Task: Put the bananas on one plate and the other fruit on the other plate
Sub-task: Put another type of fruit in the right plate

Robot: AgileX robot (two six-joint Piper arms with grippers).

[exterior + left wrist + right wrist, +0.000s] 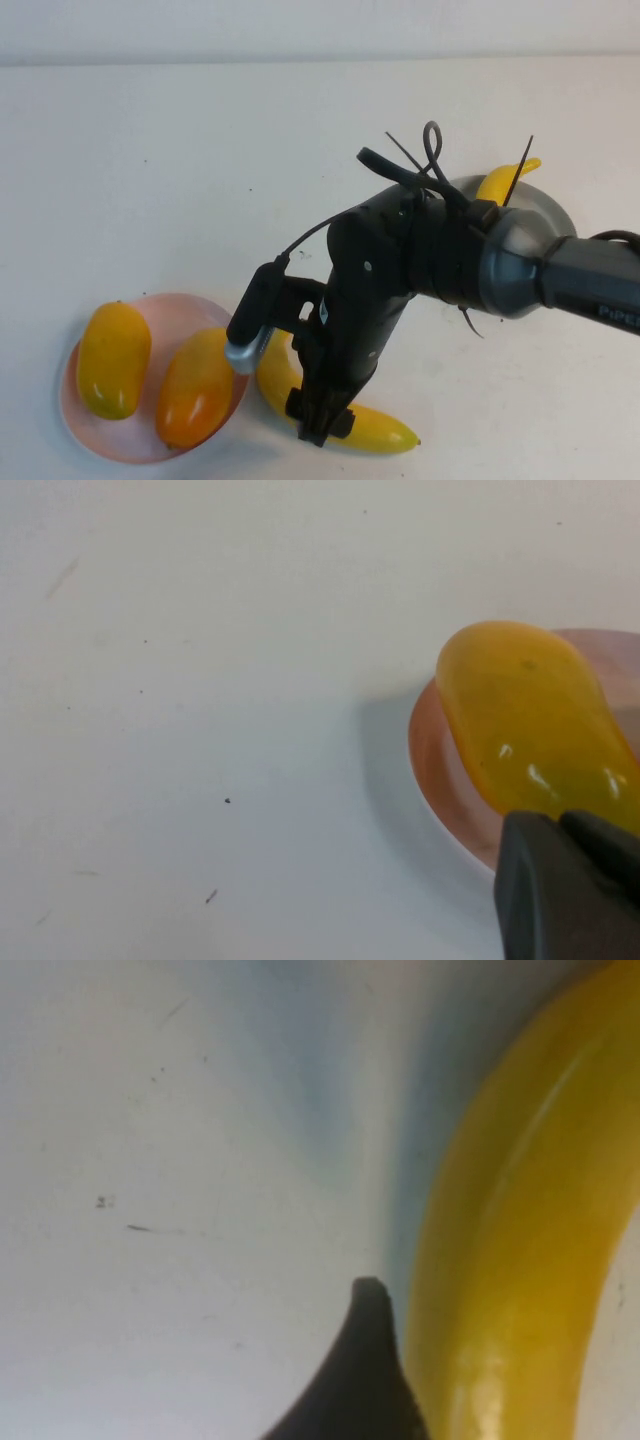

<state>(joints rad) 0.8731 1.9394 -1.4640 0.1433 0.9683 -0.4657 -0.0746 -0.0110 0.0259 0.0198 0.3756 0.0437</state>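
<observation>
One banana (375,428) lies on the table just right of the pink plate (75,425). My right gripper (320,425) is down over its middle, open. In the right wrist view one dark finger (368,1370) rests against the banana's side (520,1240); the other finger is out of view. The second banana (503,180) lies on the grey plate (553,212) at the back right, mostly hidden by my right arm. Two mango-like fruits (113,358) (195,387) lie on the pink plate. My left gripper (565,880) hovers shut beside a mango (530,720), outside the high view.
The white table's back wall edge (320,60) runs across the far side. My right arm (520,265) crosses from the right edge over the grey plate's near side. A cable loop (432,150) sticks up from it.
</observation>
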